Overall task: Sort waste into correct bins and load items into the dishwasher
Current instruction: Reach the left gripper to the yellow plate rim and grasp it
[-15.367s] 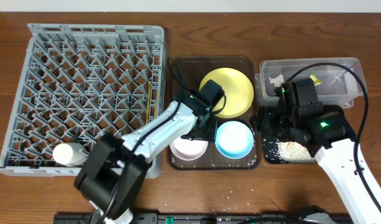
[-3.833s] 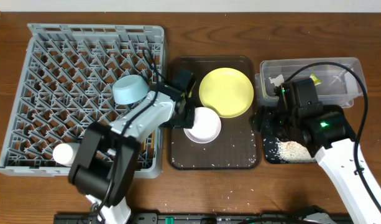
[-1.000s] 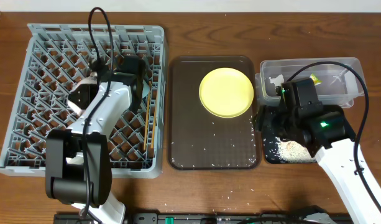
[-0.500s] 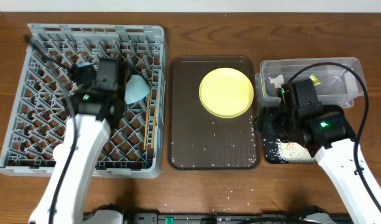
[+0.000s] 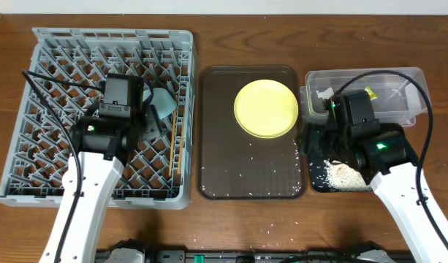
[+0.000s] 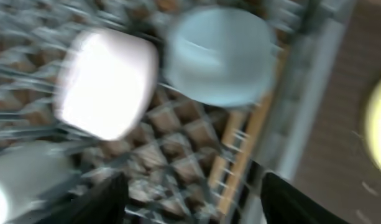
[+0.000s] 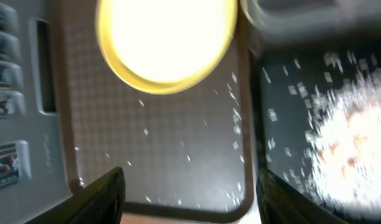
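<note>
Left pincer is apart and empty, over the rack. Blue bowl and white bowl both sit in the rack; the wrist view is too blurred to tell how they're seated. Chopsticks lie along the rack's right side. Right pincer is also apart and empty, above the black tray near the rice pile. Plate is the one item not racked: flat on the brown tray, upper half, clear of everything. I judge it stiff, light and smooth, probably slippery. Lying flat, it leaves little gap for a finger underneath. Best hold is the raised rim at the left edge nearest the rack, one finger over and one under, pinched firmly or it'll pivot. Stray grains on the brown tray look too small to pinch; tip or sweep them.
</note>
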You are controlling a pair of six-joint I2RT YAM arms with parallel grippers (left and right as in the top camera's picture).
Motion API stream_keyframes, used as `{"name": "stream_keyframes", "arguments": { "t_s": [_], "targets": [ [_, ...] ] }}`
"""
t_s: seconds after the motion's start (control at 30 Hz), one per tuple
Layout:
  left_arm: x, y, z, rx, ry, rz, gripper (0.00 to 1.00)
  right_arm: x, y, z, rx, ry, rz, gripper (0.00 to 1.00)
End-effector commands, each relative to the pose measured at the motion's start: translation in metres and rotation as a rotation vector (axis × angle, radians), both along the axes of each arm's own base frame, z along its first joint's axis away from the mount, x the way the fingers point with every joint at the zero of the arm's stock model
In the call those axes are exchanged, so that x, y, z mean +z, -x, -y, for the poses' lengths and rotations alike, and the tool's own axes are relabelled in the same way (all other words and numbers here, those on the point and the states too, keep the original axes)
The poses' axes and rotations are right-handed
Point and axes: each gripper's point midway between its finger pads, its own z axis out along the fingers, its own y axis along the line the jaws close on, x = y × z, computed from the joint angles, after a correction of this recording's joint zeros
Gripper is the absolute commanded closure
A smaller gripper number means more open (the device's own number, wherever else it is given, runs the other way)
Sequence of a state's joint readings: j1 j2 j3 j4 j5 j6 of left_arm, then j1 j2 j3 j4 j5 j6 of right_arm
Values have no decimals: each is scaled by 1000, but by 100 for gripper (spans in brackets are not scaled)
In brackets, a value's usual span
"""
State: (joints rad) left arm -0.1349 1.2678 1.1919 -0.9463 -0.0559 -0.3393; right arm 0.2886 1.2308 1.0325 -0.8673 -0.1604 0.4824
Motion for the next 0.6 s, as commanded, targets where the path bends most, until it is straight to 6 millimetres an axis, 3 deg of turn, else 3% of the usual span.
{"name": "stream_keyframes", "arguments": {
  "t_s": [0.0,0.23,0.33,0.47,0.57],
  "targets": [
    [4,8,53,-195,248,-26,33,6,-3,-18,145,11,63,34],
    [9,19,97,-356,351,-38,33,-23,-7,-26,109,54,-21,34],
    [10,14,120,-429,344,-12,33,-36,-4,-25,112,71,-74,37],
    [-3,-17,142,-410,277,51,33,-35,1,-23,113,75,-84,42],
    [-24,-39,164,-434,269,62,33,-20,9,-20,107,65,-56,45]
  ]
}}
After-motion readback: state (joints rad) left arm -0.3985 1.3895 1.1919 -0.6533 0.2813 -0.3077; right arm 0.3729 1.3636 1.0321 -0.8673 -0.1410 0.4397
